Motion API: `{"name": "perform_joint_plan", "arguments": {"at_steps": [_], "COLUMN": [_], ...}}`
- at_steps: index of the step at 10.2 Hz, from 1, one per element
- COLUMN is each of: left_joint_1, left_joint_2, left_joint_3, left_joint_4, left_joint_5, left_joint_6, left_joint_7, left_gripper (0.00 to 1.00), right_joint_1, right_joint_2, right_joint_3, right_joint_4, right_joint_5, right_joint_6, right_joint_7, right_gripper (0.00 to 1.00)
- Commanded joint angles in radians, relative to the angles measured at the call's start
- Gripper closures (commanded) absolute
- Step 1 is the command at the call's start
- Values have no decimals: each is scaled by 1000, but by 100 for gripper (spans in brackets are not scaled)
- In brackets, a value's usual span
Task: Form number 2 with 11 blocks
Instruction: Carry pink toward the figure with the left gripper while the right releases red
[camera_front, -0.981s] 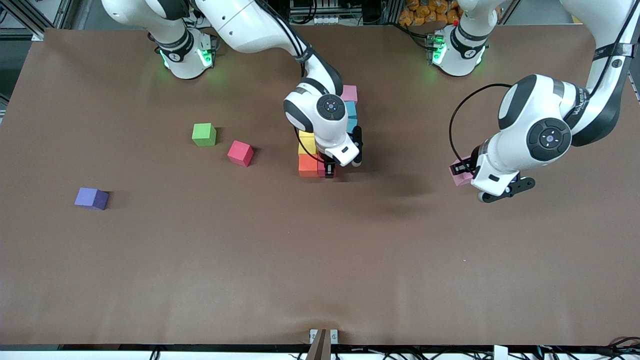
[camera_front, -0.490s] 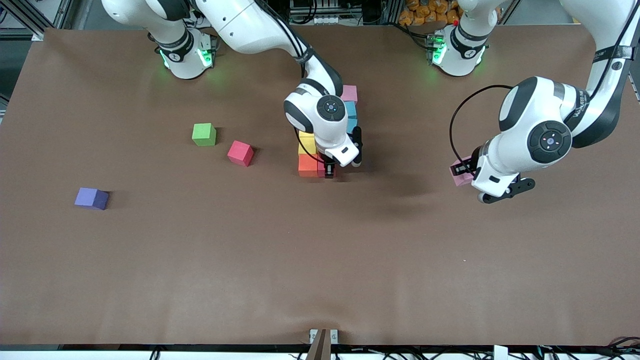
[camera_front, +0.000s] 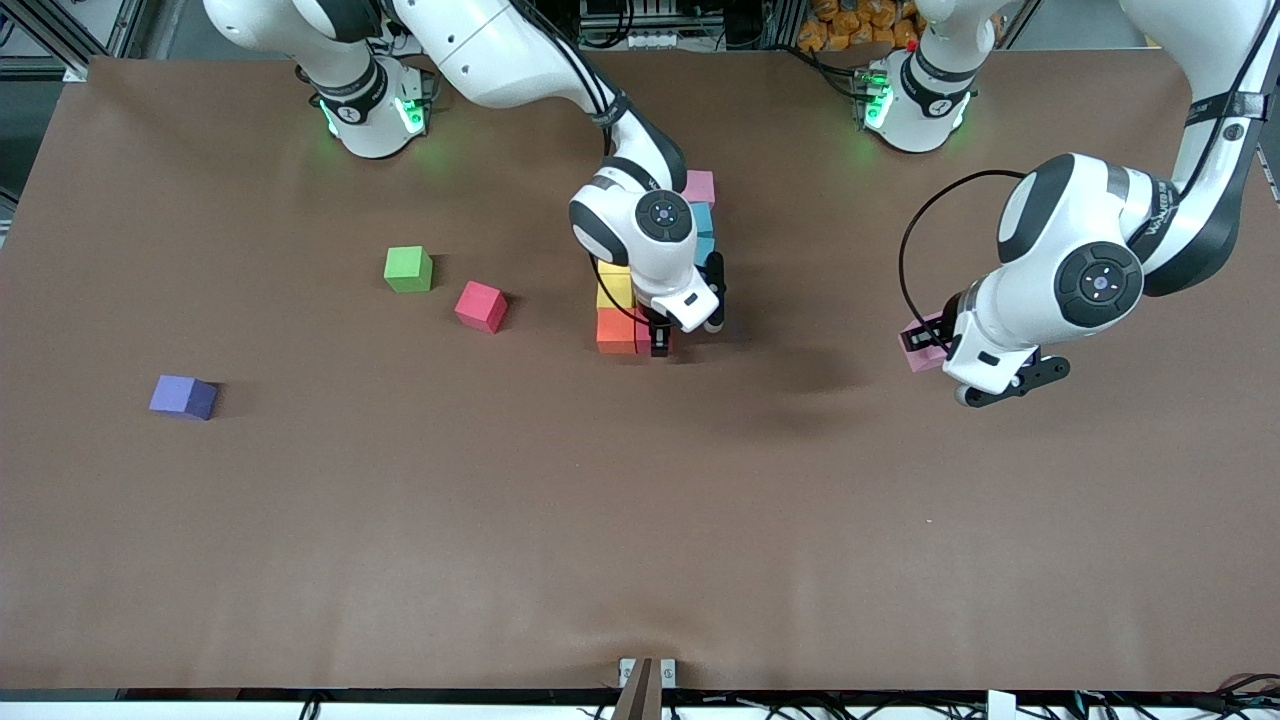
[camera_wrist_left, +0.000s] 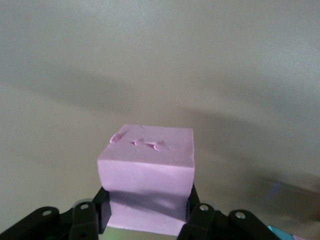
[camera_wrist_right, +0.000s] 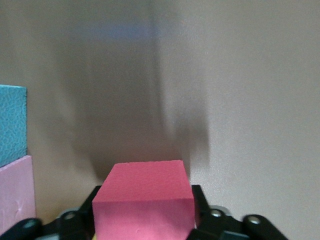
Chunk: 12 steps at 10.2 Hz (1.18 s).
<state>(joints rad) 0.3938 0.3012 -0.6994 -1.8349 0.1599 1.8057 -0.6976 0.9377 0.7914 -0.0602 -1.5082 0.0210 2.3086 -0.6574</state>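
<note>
A partial figure of cubes lies mid-table: a pale pink cube, a light blue cube, a yellow cube and an orange cube; my right arm hides the rest. My right gripper is letting go of a deep pink cube, low beside the orange cube. My left gripper is shut on a pale pink cube over bare table toward the left arm's end. A red cube and a purple cube lie loose toward the right arm's end.
A green cube lies beside the red cube, farther from the front camera. The right wrist view shows a light blue cube and a pale pink cube of the figure beside the deep pink cube. The brown table is bare nearer the camera.
My left arm's hand has stayed still with its pink cube. My right gripper stays at the orange cube and is opening. The loose cubes have not moved.
</note>
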Motion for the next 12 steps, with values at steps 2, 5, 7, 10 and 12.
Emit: {"name": "perform_joint_plan", "arguments": {"at_steps": [2, 5, 7, 10, 12], "left_joint_1": [-3, -39, -46, -50, -52], "left_joint_2": [-4, -4, 3, 0, -10], "left_joint_3": [-9, -9, -11, -17, -49], "left_joint_4": [-3, -6, -7, -32, -122], "left_joint_5": [-10, -20, -33, -144, -139], "left_joint_6": [-5, -6, -5, 27, 148], "left_joint_7": [-85, -245, -365, -579, -731], "left_gripper": [61, 61, 62, 62, 62], "right_joint_1": [-10, -3, -11, -26, -72], "right_joint_2": [-10, -70, -110, -188, -283], "right_joint_3": [7, 7, 7, 5, 5], "right_joint_4": [17, -27, -69, -128, -197], "right_joint_5": [0, 2, 4, 4, 4], "right_joint_6": [-1, -2, 3, 0, -11], "right_joint_7": [-5, -8, -8, 1, 7], "right_gripper": [0, 0, 0, 0, 0]}}
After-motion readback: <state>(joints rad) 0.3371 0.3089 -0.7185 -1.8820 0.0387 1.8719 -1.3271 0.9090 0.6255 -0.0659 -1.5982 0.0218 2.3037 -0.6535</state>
